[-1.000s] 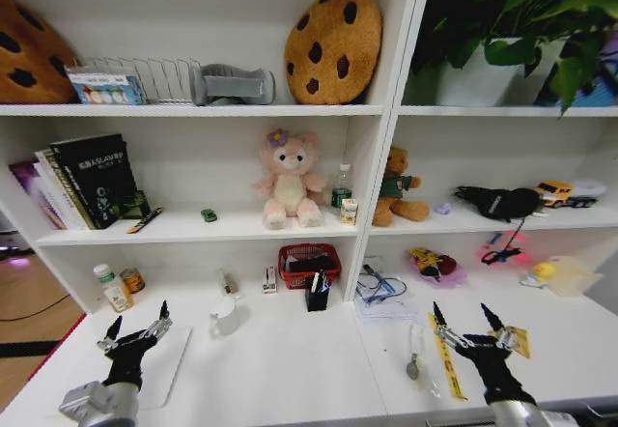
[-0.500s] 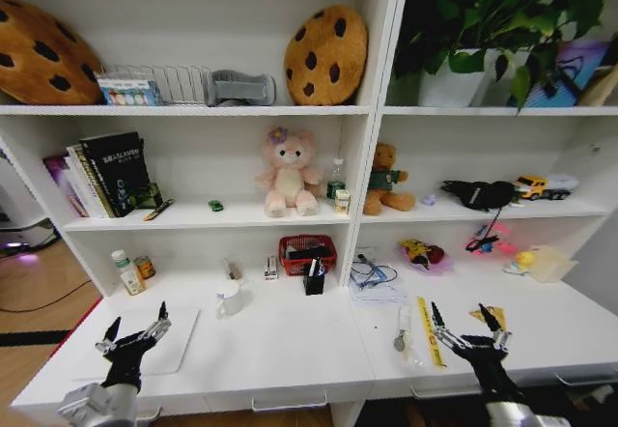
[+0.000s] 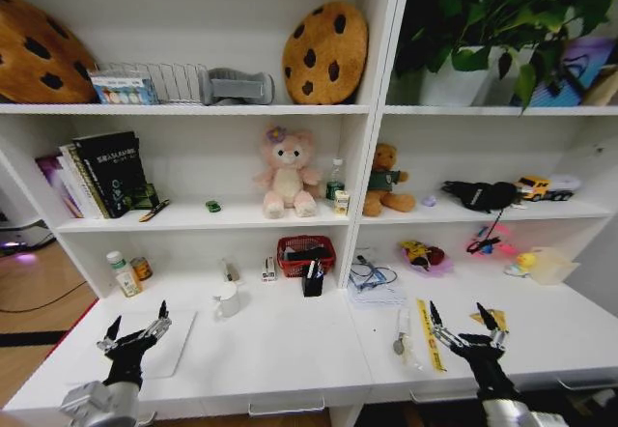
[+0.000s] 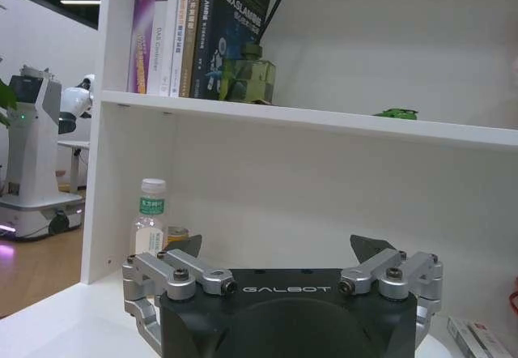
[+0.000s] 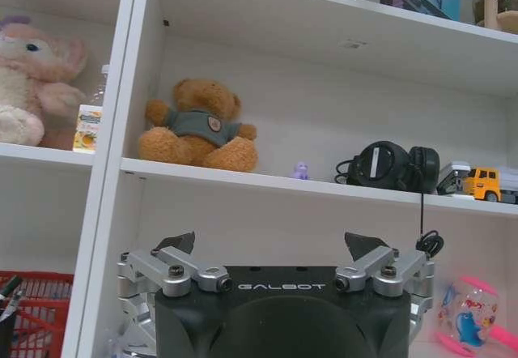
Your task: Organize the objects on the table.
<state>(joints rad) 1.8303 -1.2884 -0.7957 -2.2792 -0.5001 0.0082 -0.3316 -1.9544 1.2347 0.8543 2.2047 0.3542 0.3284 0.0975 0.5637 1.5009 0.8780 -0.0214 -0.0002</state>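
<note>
Head cam sits high, looking forward and down over the table at the shelves. Each wrist cam peeks low over its own spread fingers, close to the shelving. Shared: brown teddy bear behind the right gripper, books beyond the left gripper.

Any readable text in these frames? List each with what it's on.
"GALBOT": on the body of the left tool, seen in the left wrist view.
"GALBOT": on the body of the right tool, seen in the right wrist view.
Book spines on the shelf: printed, only partly readable, with "SLAM" on the black book and "C++" on another.
Bottle label on the table: not readable.
Carton beside the pink plush: print not readable.
</note>
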